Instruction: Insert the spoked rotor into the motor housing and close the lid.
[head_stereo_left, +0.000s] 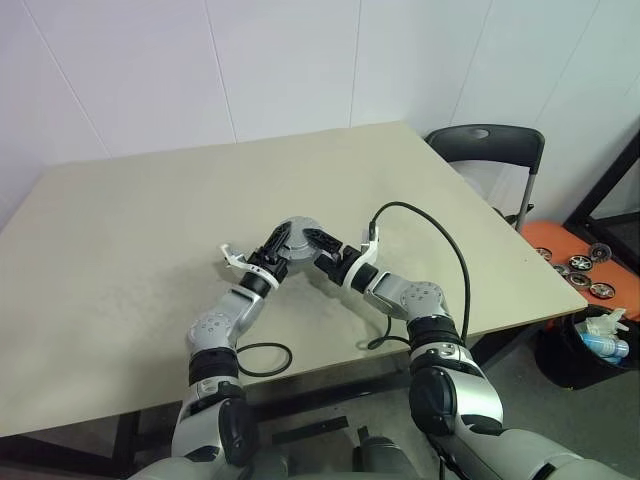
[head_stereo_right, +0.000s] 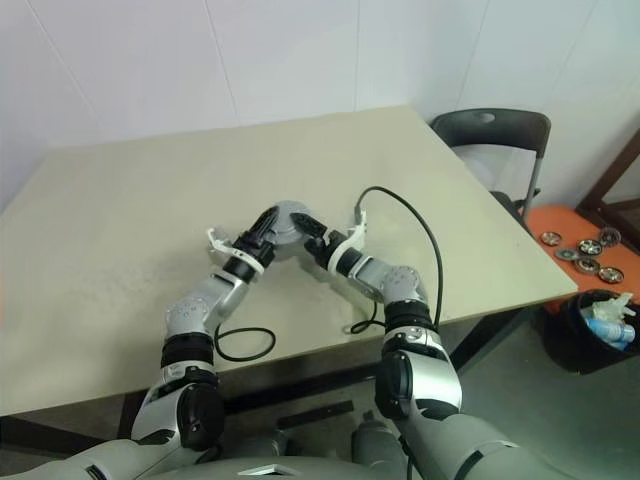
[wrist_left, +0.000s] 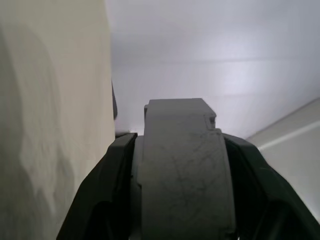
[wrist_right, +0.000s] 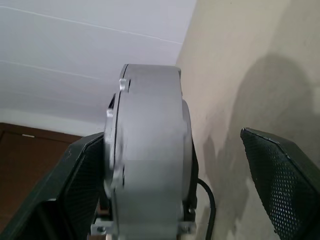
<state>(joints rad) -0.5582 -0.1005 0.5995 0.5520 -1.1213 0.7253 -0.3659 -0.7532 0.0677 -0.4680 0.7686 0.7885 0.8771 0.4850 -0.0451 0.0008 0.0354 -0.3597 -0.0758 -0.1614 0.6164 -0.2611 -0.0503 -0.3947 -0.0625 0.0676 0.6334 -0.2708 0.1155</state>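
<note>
Motor housing (head_stereo_left: 296, 236) above the table (head_stereo_left: 130, 250), between both grippers' jaws

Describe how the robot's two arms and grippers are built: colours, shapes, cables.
Both arms are silver-grey metal segments joined by black rounded joints. White bracket collars sit at each wrist. The left gripper and right gripper each carry two black fingers with dotted pads. A black cable arcs from the right wrist; another loops beside the left forearm.

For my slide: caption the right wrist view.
Grey motor housing seen edge-on, with the right gripper fingers spread open around it above the beige table.
</note>
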